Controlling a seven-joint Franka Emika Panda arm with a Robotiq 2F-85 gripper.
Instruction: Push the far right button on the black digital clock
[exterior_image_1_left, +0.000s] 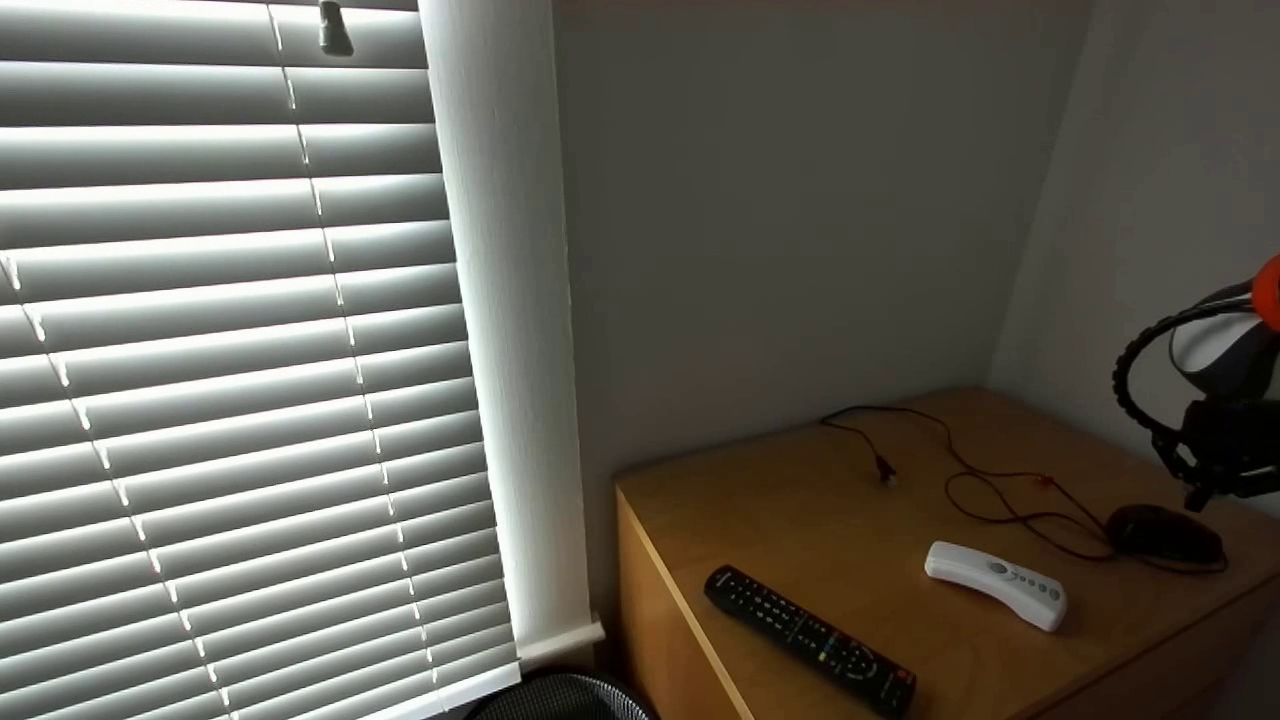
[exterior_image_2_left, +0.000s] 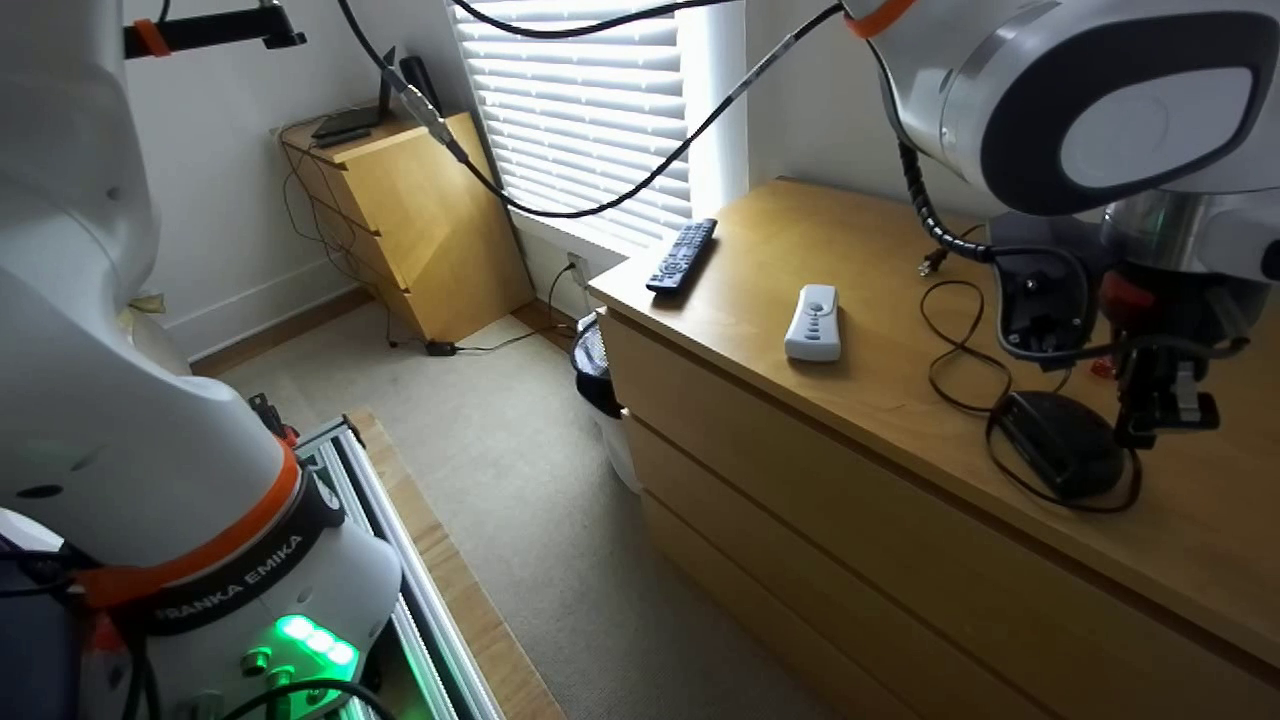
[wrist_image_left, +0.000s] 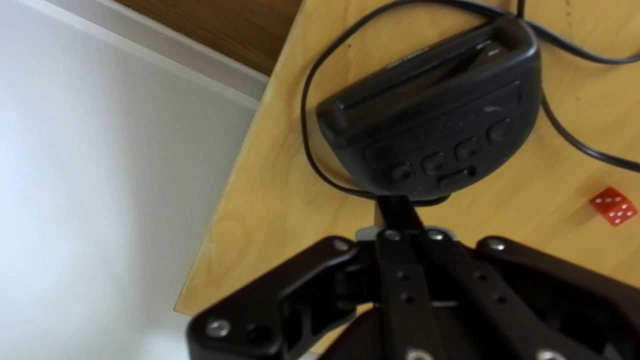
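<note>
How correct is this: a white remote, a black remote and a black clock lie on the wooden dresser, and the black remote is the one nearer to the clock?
Not quite: the white remote is nearer to the black clock, and the black remote is farther, as both exterior views show. All three do lie on the wooden dresser.

Black clock (wrist_image_left: 435, 117); white-dotted red die (wrist_image_left: 614, 206).

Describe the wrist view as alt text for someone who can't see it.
The shut gripper points at the curved edge of a black digital clock, near the leftmost of its four buttons; contact is unclear. A black cord curves around the clock's left side on a wooden top, and a red die lies to the right.
</note>
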